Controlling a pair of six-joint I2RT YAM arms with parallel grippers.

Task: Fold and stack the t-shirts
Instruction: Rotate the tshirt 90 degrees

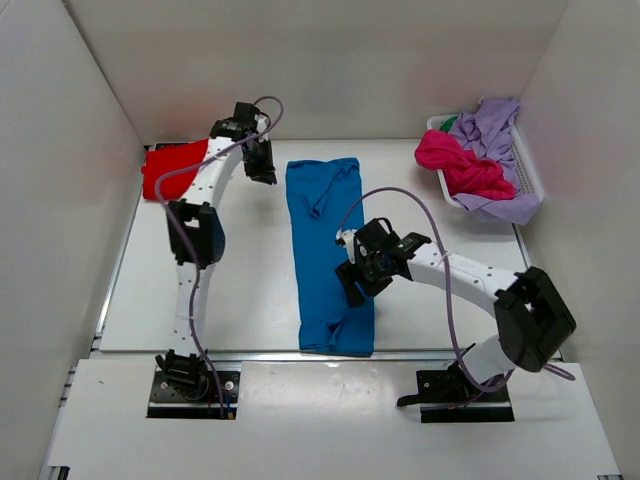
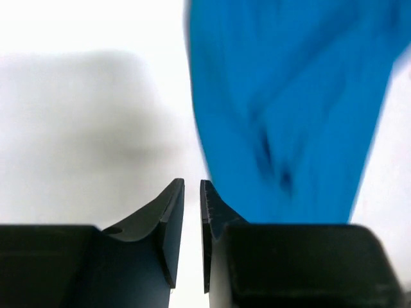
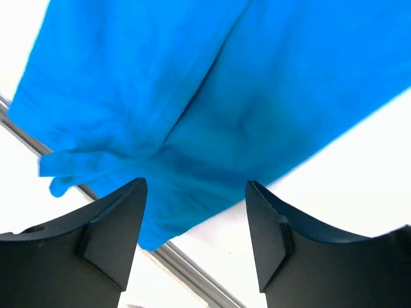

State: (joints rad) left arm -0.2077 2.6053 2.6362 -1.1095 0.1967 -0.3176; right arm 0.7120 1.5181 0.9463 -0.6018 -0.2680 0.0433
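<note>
The left jaws are clenched to a thin slit with nothing in them, and they sit at the far end of the bench (image 1: 250, 290), just left of the blue shirt's (image 1: 325, 260) far edge. In the left wrist view that shirt is a blurred blue mass ahead and to the right of the jaws, apart from them. The right jaws are released, spread wide and empty, hanging over the right edge of the blue shirt about halfway along its near half. I cannot tell whether they touch the cloth.

The blue shirt lies in the middle of the bench, folded into a long narrow strip running from far to near. A sleeve or loose fold is creased across its far end, and its near end reaches the front edge. The right wrist view shows that end lying across the metal rail (image 3: 186, 269) there.

The red shirt (image 1: 175, 165) sits in the far left corner, folded flat, partly hidden behind the left arm (image 1: 195, 235). At the far right a white basket (image 1: 528, 170) holds the pink shirt (image 1: 460, 165), crumpled on top towards the left side, and the lilac shirt (image 1: 495, 125), which spills over the rim. The right arm (image 1: 470, 280) stretches in from the near right
</note>
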